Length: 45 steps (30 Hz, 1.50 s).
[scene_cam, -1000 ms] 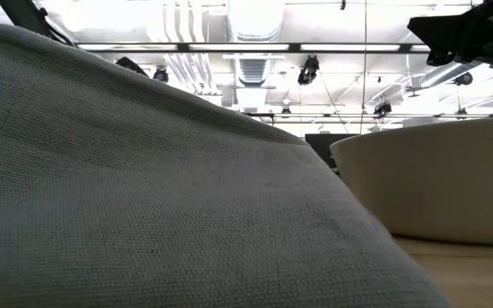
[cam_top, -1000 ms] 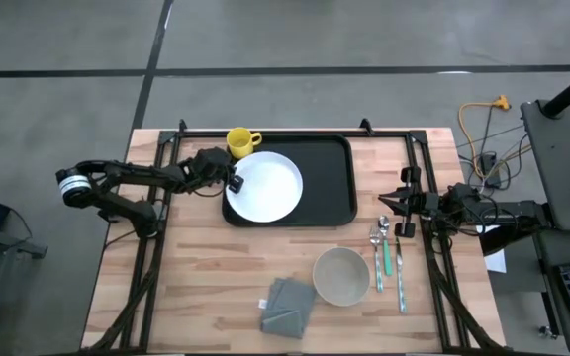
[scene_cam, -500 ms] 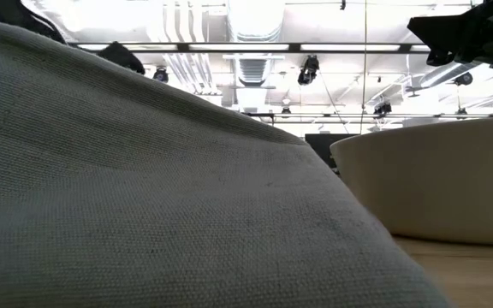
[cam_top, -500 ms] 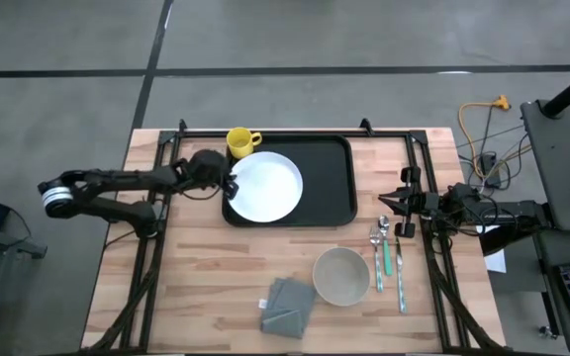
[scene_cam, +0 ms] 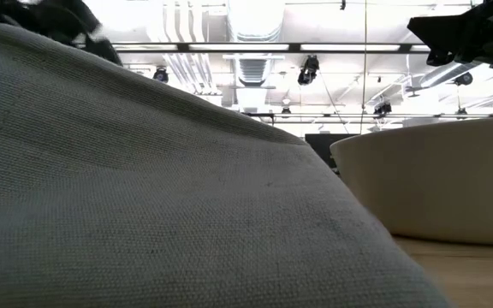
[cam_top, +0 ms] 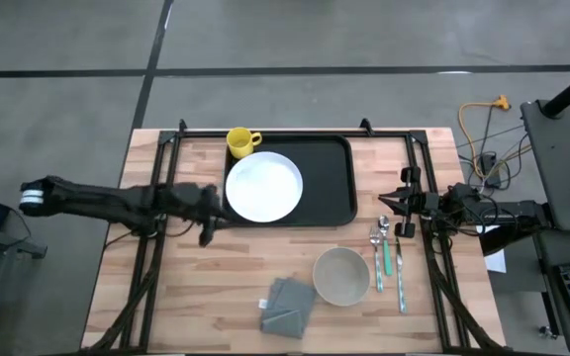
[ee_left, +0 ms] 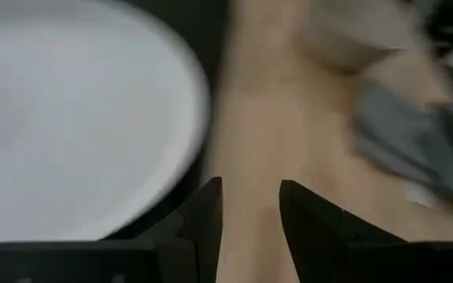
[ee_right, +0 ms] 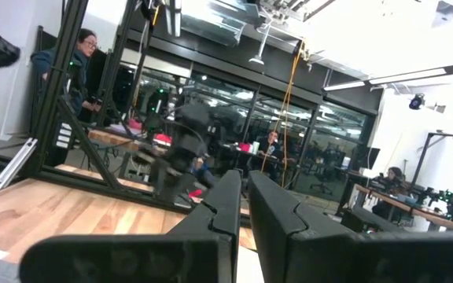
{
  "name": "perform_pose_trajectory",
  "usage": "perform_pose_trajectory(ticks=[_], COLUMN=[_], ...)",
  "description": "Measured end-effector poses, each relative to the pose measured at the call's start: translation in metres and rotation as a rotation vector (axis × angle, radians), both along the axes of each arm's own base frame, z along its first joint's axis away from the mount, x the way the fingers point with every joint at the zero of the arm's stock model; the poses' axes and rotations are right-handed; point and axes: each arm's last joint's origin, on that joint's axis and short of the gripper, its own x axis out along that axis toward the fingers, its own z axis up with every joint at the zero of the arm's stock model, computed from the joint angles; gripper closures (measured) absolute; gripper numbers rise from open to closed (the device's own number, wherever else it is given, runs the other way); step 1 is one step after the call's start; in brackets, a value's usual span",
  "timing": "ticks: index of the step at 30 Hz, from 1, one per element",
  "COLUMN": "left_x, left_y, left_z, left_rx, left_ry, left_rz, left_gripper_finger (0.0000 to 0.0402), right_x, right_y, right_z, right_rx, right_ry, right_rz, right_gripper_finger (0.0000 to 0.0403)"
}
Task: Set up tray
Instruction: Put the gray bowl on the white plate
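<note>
The black tray (cam_top: 332, 188) lies at the table's far middle with a round white plate (cam_top: 263, 186) resting flat in its left half. My left gripper (cam_top: 209, 220) hovers just off the tray's near left corner, beside the plate's rim. In the left wrist view it (ee_left: 250, 206) is open, with only bare wood between its fingers. The plate (ee_left: 69, 118) and the tray's dark edge (ee_left: 203, 55) lie ahead of it. My right gripper (cam_top: 386, 203) waits shut over the table's right side, its fingers (ee_right: 230, 196) nearly together.
A yellow mug (cam_top: 240, 140) stands at the tray's far left corner. On the near half of the table lie a beige bowl (cam_top: 341, 275), a grey folded napkin (cam_top: 287, 305) and cutlery (cam_top: 389, 252). Black frame rails (cam_top: 156, 198) run along both sides.
My left gripper has drawn back from the plate's left rim toward the table's near left, rising a little and swinging to point across the table toward the napkin. The plate stays where it was on the tray.
</note>
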Motion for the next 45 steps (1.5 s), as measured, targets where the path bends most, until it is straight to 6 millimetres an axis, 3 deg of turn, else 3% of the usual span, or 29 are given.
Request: perform_pose_trajectory(ticks=[5, 21, 28, 33, 45], left_x=[-0.018, -0.067, -0.063, -0.058, -0.056], left_y=[-0.012, -0.011, -0.010, -0.010, -0.010], left_z=[0.009, 0.013, 0.016, 0.000, -0.004], left_rx=[0.046, 0.147, 0.151, 0.176, 0.233], left_ry=[-0.178, -0.707, -0.745, -0.817, -0.767], left_rz=[-0.099, -0.100, -0.089, -0.078, -0.085], left_gripper_finger=[0.0294, 0.0294, 0.0294, 0.0294, 0.0294], right_x=[0.000, 0.000, 0.000, 0.000, 0.000], right_y=[0.000, 0.000, 0.000, 0.000, 0.000], right_z=[0.000, 0.000, 0.000, 0.000, 0.000], right_rx=[0.000, 0.000, 0.000, 0.000, 0.023], right_ry=[0.000, 0.000, 0.000, 0.000, -0.004], right_rz=[0.000, 0.000, 0.000, 0.000, 0.010], right_gripper_finger=[0.0385, 0.0385, 0.0385, 0.0385, 0.0385])
